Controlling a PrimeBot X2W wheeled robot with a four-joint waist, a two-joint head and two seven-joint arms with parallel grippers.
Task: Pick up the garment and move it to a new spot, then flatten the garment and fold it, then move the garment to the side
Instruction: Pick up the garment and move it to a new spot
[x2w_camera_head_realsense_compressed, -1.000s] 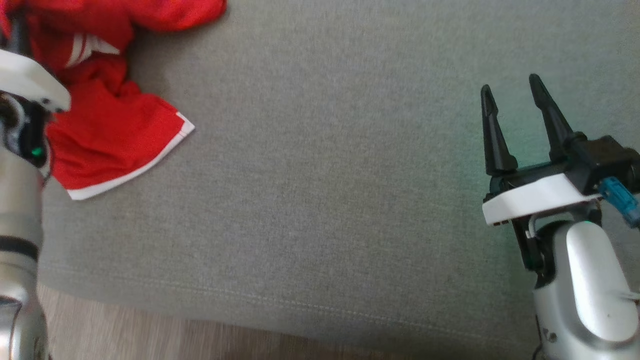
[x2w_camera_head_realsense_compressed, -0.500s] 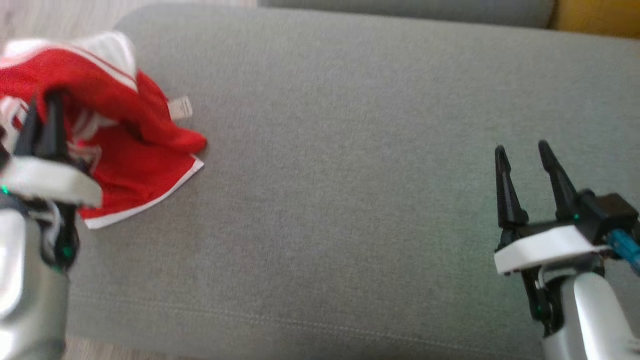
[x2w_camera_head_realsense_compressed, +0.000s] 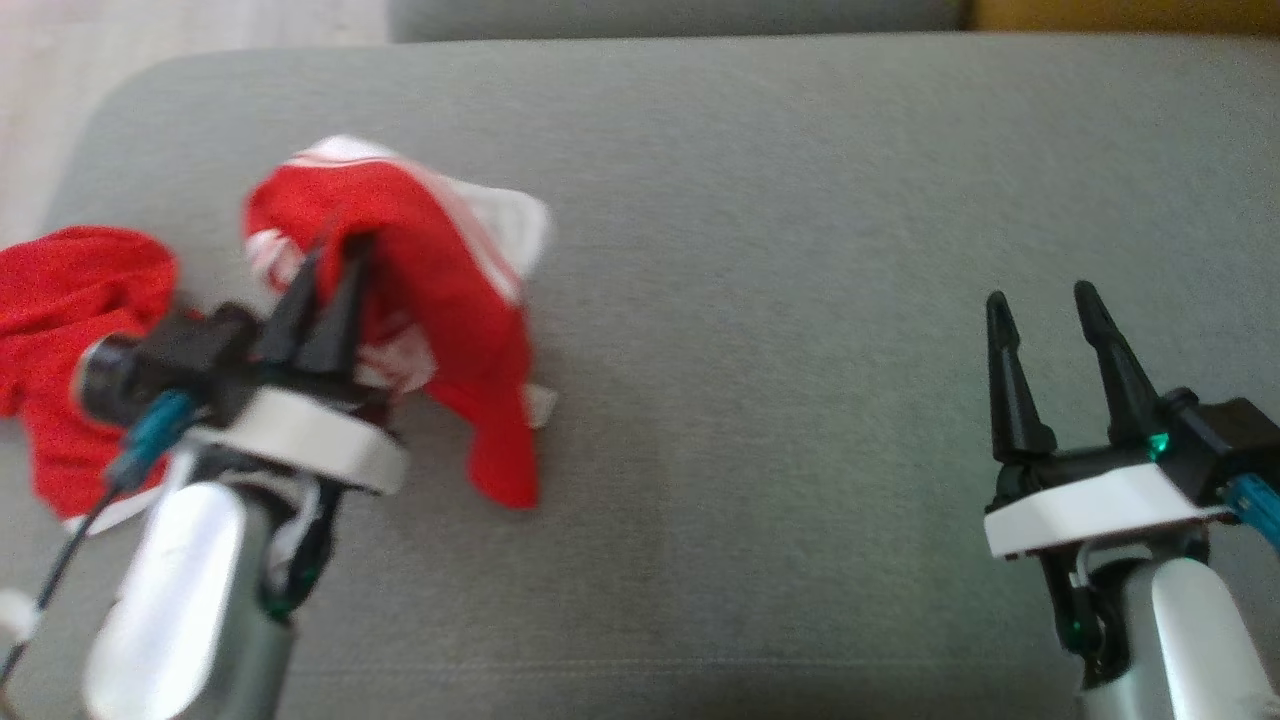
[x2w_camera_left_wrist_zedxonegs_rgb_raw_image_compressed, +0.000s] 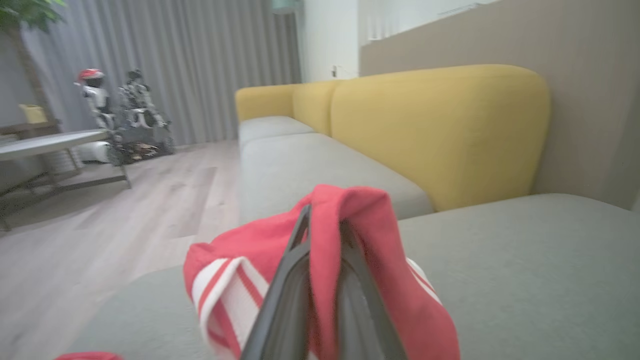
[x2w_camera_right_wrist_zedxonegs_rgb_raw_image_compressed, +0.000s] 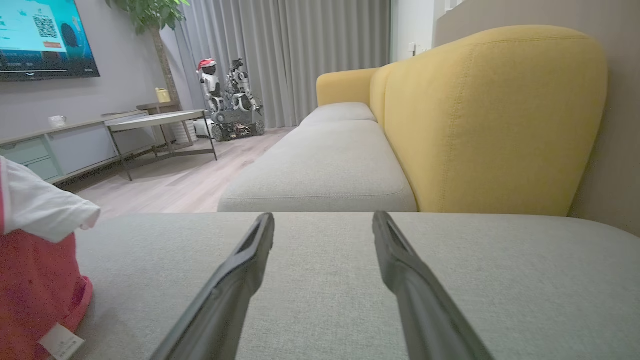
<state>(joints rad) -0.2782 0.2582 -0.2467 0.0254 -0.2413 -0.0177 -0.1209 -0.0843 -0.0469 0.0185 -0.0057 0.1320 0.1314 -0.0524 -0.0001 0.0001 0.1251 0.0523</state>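
My left claw is gripping the red garment above the left of the sofa cushion; right claw is hanging open, empty; relocating, I judge; next needing lowering, then flattening

The grey sofa seat lies bare between the bunched red garment at its left and the right tool; a yellow backrest rises beyond the far right corner.

Garment higher, farther right
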